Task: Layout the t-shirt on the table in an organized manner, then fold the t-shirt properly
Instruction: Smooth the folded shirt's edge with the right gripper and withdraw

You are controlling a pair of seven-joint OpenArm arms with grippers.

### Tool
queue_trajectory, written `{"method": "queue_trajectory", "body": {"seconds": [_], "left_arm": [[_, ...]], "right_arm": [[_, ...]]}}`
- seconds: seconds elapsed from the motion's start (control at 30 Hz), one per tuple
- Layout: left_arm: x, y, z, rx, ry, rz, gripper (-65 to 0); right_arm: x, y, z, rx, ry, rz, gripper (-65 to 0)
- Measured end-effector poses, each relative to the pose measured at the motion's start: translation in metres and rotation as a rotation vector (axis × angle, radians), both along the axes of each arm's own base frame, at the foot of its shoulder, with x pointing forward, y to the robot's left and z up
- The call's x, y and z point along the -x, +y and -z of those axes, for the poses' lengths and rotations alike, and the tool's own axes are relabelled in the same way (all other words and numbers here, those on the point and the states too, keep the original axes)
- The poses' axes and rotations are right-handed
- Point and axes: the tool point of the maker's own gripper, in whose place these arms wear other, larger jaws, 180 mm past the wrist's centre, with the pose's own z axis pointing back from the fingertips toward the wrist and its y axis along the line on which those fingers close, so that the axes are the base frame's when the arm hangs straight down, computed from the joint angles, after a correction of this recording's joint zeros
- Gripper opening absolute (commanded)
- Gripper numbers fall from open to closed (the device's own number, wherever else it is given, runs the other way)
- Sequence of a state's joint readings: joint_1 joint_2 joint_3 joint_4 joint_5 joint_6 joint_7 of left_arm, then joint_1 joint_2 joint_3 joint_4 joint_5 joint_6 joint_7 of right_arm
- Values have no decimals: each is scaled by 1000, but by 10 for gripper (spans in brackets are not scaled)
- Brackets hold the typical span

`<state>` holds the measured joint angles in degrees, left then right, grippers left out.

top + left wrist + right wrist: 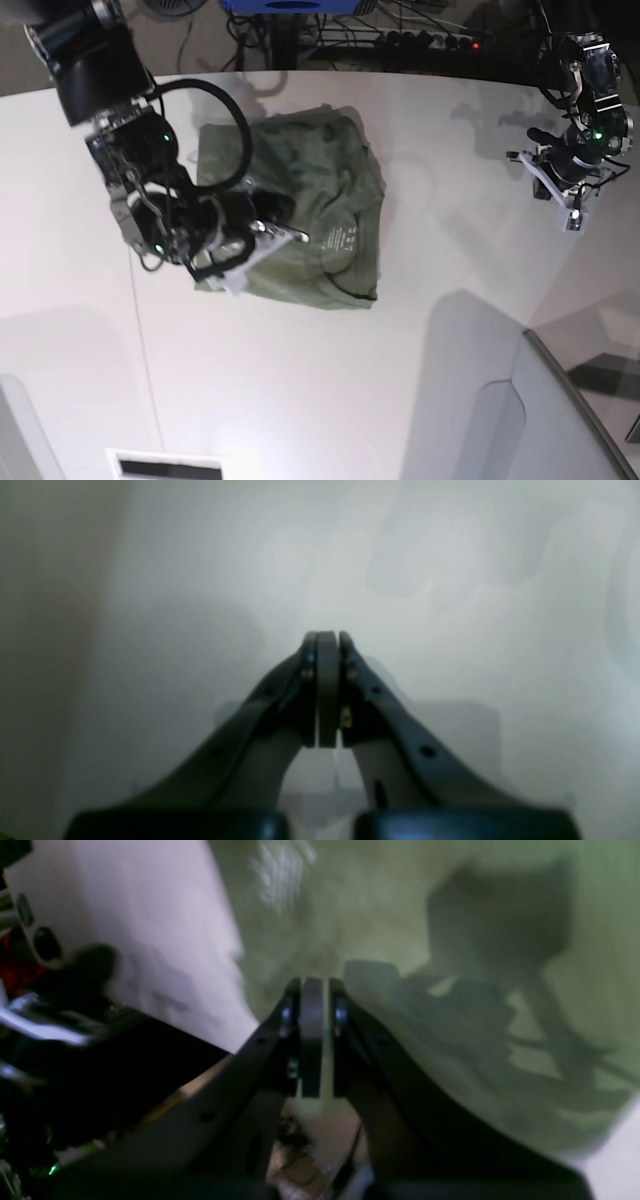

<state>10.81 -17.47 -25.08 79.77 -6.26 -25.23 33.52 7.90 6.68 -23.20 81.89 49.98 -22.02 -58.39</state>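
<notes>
We see the shirt (pixel 310 225) folded over on the table (pixel 420 400), label (pixel 340 238) up near the neckline. Right end effector (pixel 314 985) is over the shirt's left edge in base view, fingers pressed together, no cloth visibly pinched between them. Left end effector (pixel 327 637) sits well apart from the shirt, above bare table, clenched on nothing. A grey panel (pixel 540 420) lies below the shirt, toward the base view's lower right.
</notes>
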Motion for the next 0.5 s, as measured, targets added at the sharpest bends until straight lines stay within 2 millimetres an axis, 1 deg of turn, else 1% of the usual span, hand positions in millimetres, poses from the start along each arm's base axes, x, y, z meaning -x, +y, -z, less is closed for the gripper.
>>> {"method": "queue_trajectory", "body": {"seconds": [0.03,0.07,0.13,0.2,0.27,0.3,0.37,0.43,0.5], "left_arm": [[-1,-1,0,1,-3,1,-650],[-2,-2,-1,4,-6,2,-650],[-3,-5,-1,11,-12,4,-650],[-2,-2,0,6,-7,5,-650],[-2,6,-4,-16,-2,11,-650],[-3,11,-7,-30,-4,13,-650],[-5,20,-13,-52,-8,17,-650],[-6,26,-16,-69,-7,21,-650],[-7,30,-19,-80,-7,23,-650]], "right_arm": [[6,-8,7,25,13,5,-623],[13,-11,12,28,32,10,-623],[27,-9,19,22,64,8,-623],[46,6,21,-40,119,2,-623],[61,23,19,-92,161,-35,-623],[65,29,18,-103,163,-53,-623],[69,34,20,-104,168,-75,-623],[73,34,29,-90,198,-78,-623],[73,28,40,-73,209,-45,-623]]}}
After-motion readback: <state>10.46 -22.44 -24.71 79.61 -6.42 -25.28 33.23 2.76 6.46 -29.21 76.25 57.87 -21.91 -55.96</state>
